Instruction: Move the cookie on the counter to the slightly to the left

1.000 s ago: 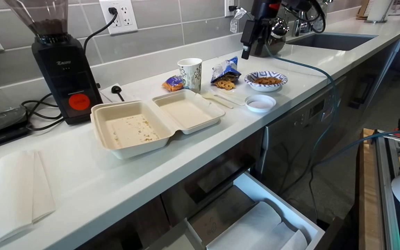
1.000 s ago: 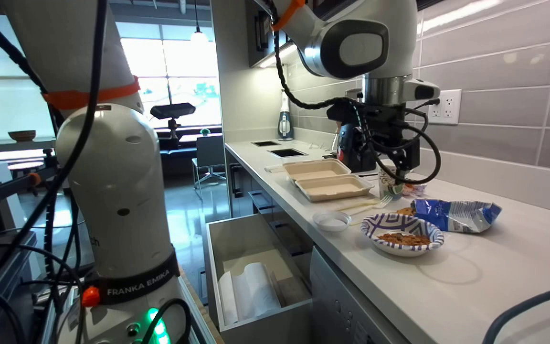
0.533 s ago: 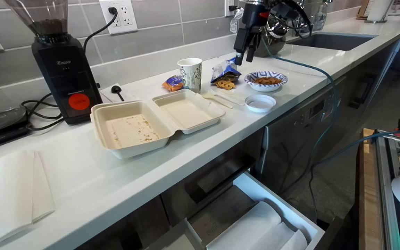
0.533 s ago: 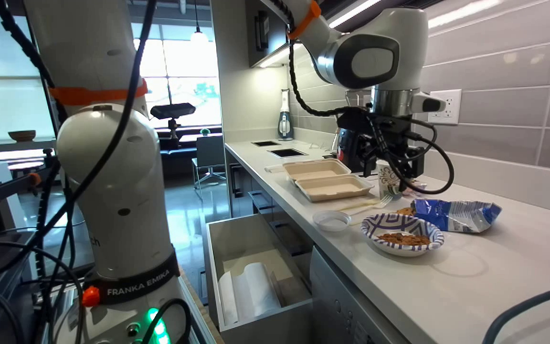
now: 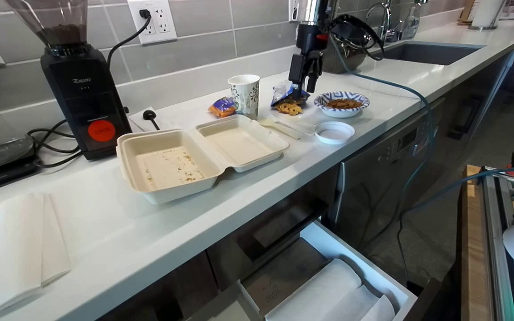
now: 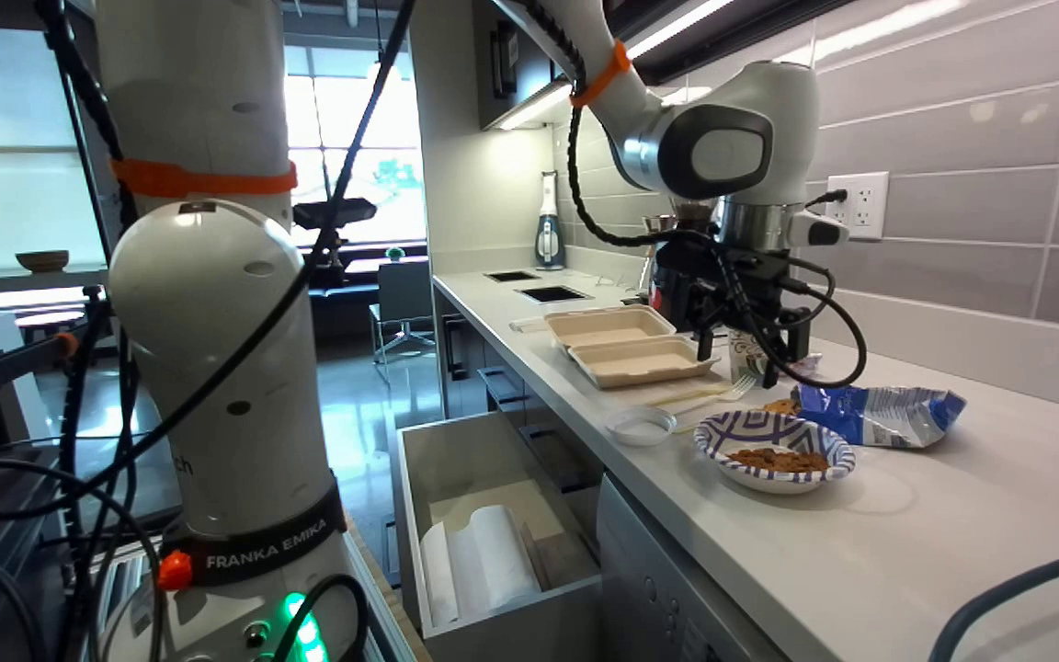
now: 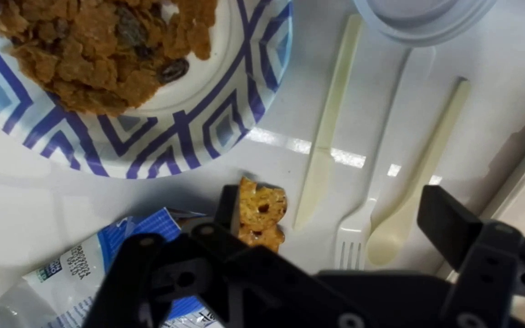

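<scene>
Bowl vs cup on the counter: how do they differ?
Shape: the bowl is wide and low; the cup is tall and narrow.
Print: the bowl has blue angular lines, the cup dark curls.
Contents: flakes show in the bowl; none show in the cup, whose bottom is hidden.
Shared: both stand upright on the counter.

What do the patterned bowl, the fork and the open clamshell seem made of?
Patterned bowl: probably coated paper, with sheen over the print. Fork: likely plastic, smooth, white, thin tines. Open clamshell: perhaps moulded fibre, matte beige, rounded edges.
</scene>
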